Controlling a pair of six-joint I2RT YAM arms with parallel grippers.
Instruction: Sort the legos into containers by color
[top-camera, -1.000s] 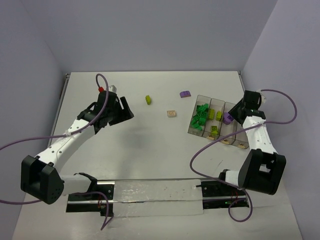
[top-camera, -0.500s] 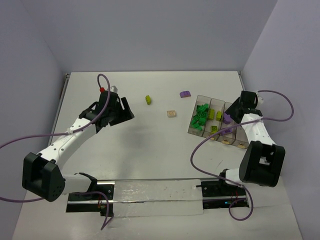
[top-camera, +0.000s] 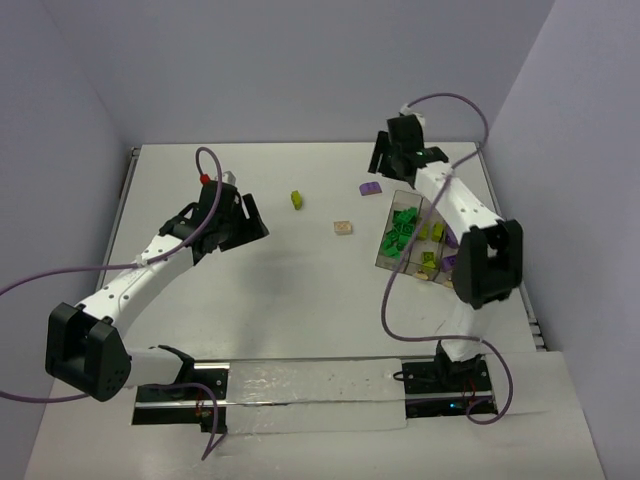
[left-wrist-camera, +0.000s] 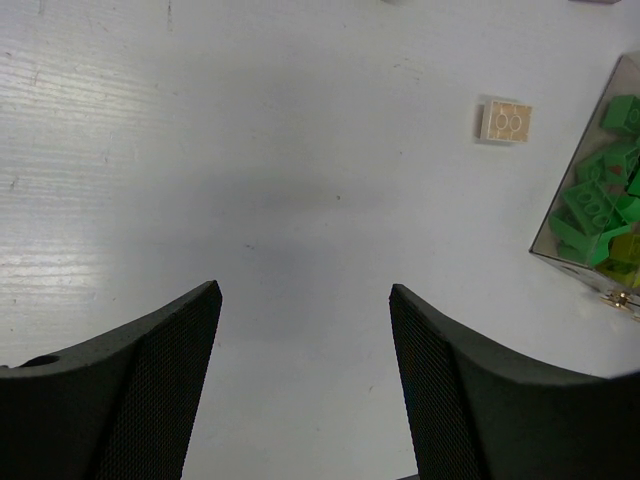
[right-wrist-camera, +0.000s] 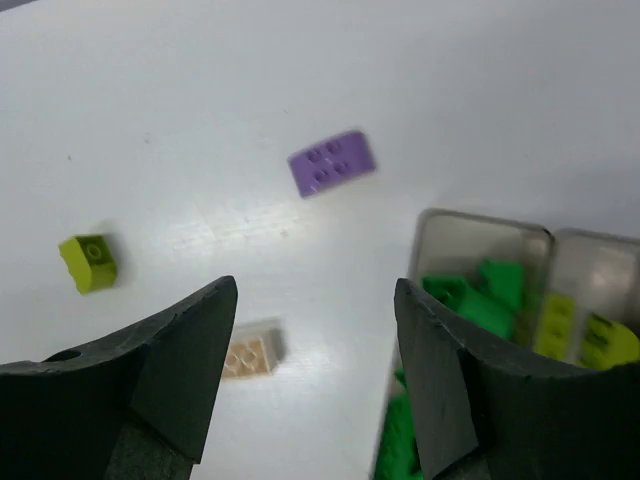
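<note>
Three loose legos lie on the table: a yellow-green brick (top-camera: 297, 200) (right-wrist-camera: 88, 262), a purple brick (top-camera: 371, 187) (right-wrist-camera: 331, 163) and a tan brick (top-camera: 343, 228) (left-wrist-camera: 505, 120) (right-wrist-camera: 250, 353). The containers (top-camera: 430, 268) at the right hold dark green (top-camera: 400, 233) (left-wrist-camera: 598, 205), yellow-green (top-camera: 432, 232) and purple bricks. My right gripper (top-camera: 385, 160) (right-wrist-camera: 316, 330) is open and empty, hovering near the purple brick at the bins' far end. My left gripper (top-camera: 250, 222) (left-wrist-camera: 305, 340) is open and empty over bare table left of the tan brick.
The table's far edge and side walls bound the work area. A clear sheet (top-camera: 310, 395) lies at the near edge between the arm bases. Purple cables loop off both arms.
My right arm swung from the far right side of the bins up and left to near the purple brick. The purple brick it was over sits in a bin. The left arm barely moved.
</note>
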